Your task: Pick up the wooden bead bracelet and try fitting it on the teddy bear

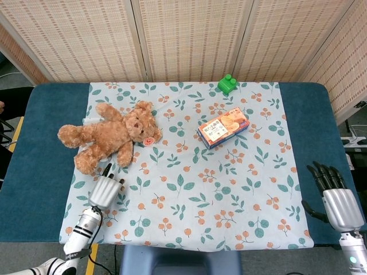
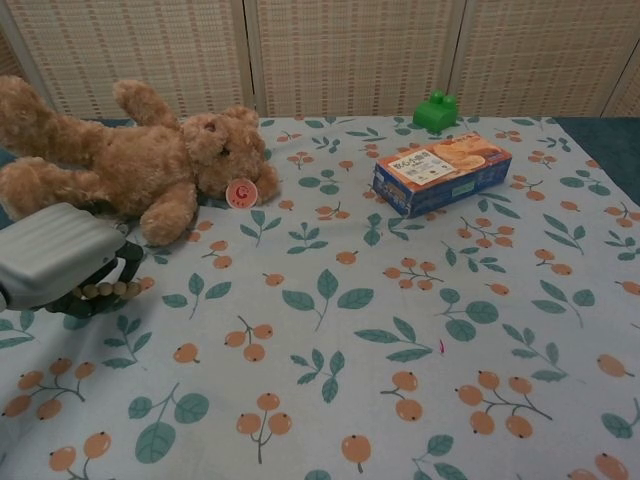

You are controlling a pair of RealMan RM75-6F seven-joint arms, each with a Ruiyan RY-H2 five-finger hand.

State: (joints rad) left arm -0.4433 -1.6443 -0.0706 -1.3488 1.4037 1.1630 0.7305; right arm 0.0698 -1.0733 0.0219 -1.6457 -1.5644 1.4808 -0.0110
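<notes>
Woven reed screens close off the back of the scene, and in front of them a blue tabletop (image 1: 34, 172) carries a cloth printed with leaves and orange berries (image 1: 229, 195). Near its front left corner the left robot hand (image 1: 106, 189) grips the wooden bead bracelet (image 2: 108, 290): in the chest view a run of pale beads shows under its curled dark fingers, while the rest of the loop is hidden beneath the grey palm (so I cannot tell whether the beads are clear of the cloth or only just brushing it). Just beyond that robot hand, almost touching its fingertips, lies the teddy bear (image 1: 106, 136), sprawled on the cloth with one paw and one foot nearest the fingers. Farther off to that robot hand's right, and well apart from it, sit an orange and blue biscuit box (image 1: 223, 128) and, beyond it, a small green toy block (image 1: 227, 84). The right robot hand (image 1: 335, 197) hovers at the far right edge of the tabletop, fingers spread and holding nothing. Judging by this, the bracelet has only just been gripped and is still being lifted; what remains after that is the fitting itself, slipping the loop over a limb.
</notes>
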